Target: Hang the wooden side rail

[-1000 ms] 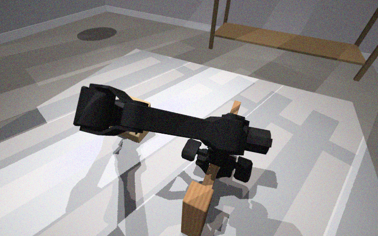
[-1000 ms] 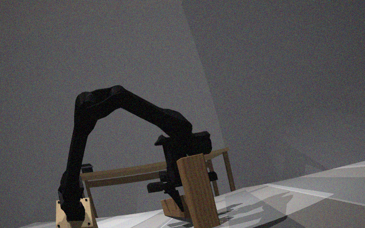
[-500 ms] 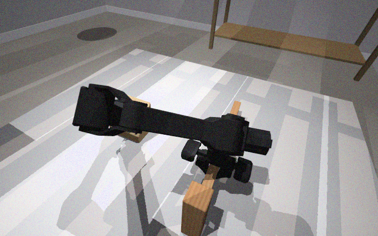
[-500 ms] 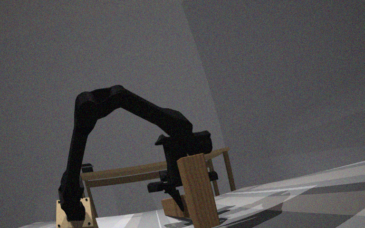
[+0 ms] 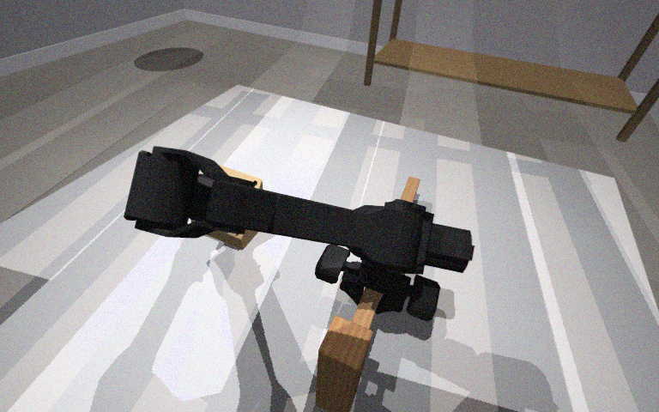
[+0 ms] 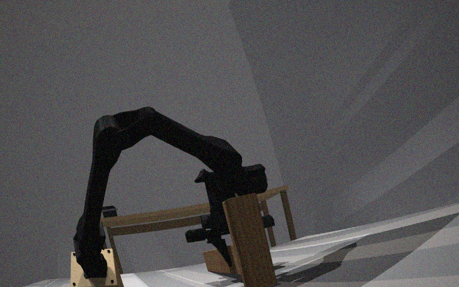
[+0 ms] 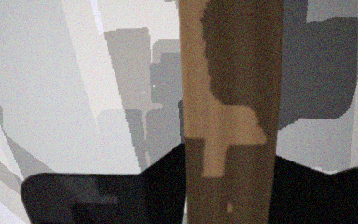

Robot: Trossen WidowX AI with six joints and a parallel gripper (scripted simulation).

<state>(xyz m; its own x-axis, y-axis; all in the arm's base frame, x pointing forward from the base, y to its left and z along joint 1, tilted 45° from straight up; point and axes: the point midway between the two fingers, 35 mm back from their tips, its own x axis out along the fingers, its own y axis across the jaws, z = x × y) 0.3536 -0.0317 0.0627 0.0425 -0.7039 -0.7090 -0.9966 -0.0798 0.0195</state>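
Note:
The wooden side rail [image 5: 365,315] [image 6: 215,260] [image 7: 233,121] runs away from the headboard post [image 5: 340,361] [image 6: 251,241], which stands upright. My gripper [image 5: 375,291] [image 6: 231,263] [image 7: 211,149] is shut on the rail, with a finger on each side of it, a short way from the post. The rail's near end is right at the post's back side in the top view; whether they touch cannot be told. The hooks, pins and slot are hidden. The far end is low over the table; contact with it is not clear.
The arm's light wooden base block [image 5: 241,240] [image 6: 110,267] is left of the rail. A wooden shelf [image 5: 505,72] [image 6: 159,216] stands beyond the table [image 5: 301,170]. A dark round patch [image 5: 168,58] lies on the floor at the back left.

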